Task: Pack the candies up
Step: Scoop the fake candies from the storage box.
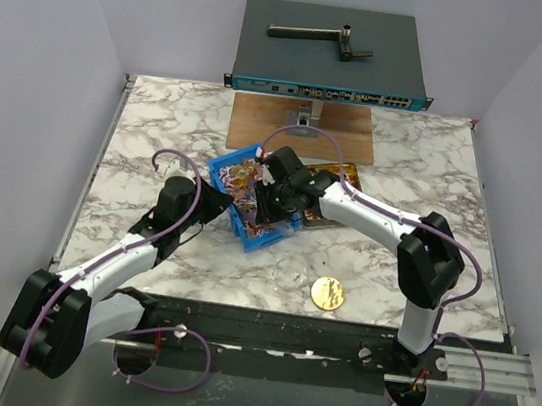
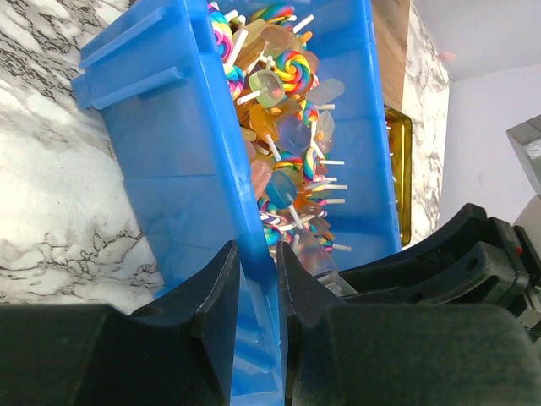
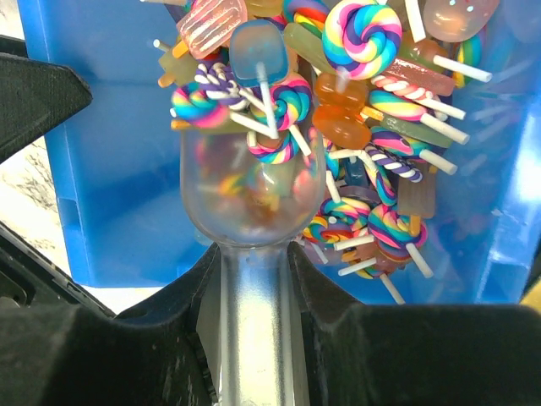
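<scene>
Your right hand (image 3: 254, 271) grips the scoop (image 3: 252, 194); drive it under the candies (image 3: 355, 110). Your left hand (image 2: 256, 262) seemingly pinches the bin (image 2: 161, 169) wall; brace it.

- Blue box (image 2: 169, 169): plastic, smooth, a bit shiny.
- Candies (image 3: 363, 34): glossy, bright swirls, thin white sticks.
- Scoop (image 3: 249, 194): see-thru plastic, shiny.
- Table (image 1: 162, 117): marble look, white w/ grey lines, smooth.
- Board (image 1: 262, 121) at back: brown wood, matt.
- Round disc (image 1: 328, 293): gold, v. shiny.
- Left gripper (image 2: 258, 248) fingers (image 2: 215, 288): black plastic, matt.
</scene>
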Controlling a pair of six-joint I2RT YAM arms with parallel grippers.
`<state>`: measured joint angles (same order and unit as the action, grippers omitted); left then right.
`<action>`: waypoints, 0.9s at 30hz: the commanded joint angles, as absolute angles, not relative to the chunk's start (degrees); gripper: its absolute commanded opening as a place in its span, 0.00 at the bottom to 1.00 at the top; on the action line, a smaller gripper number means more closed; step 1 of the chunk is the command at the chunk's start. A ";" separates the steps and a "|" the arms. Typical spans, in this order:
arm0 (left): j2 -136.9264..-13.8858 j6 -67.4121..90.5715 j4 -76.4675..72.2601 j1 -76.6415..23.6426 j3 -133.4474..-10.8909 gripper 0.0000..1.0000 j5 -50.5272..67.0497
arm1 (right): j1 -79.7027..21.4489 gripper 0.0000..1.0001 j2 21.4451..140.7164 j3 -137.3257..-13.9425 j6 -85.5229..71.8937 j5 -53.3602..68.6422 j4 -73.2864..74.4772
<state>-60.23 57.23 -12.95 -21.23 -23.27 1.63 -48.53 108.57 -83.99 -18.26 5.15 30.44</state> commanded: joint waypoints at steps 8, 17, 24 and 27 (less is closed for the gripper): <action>-60.73 53.83 -6.43 -21.25 -25.91 0.30 3.78 | -46.26 0.01 104.24 -85.23 -14.50 -2.70 37.24; -59.18 53.18 -4.45 -20.59 -27.14 0.41 4.05 | -46.28 0.01 103.39 -83.64 -13.82 -1.96 42.44; -57.34 52.67 -1.07 -20.39 -29.24 0.52 4.64 | -46.28 0.01 101.44 -83.54 -12.97 -1.06 45.98; -56.74 52.48 1.18 -20.30 -30.48 0.58 5.54 | -46.26 0.01 100.97 -83.92 -12.43 -0.44 47.97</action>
<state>-58.39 53.65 -2.76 -20.73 -27.64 3.60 -47.42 102.89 -84.20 -13.80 2.72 41.63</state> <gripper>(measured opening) 0.540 0.307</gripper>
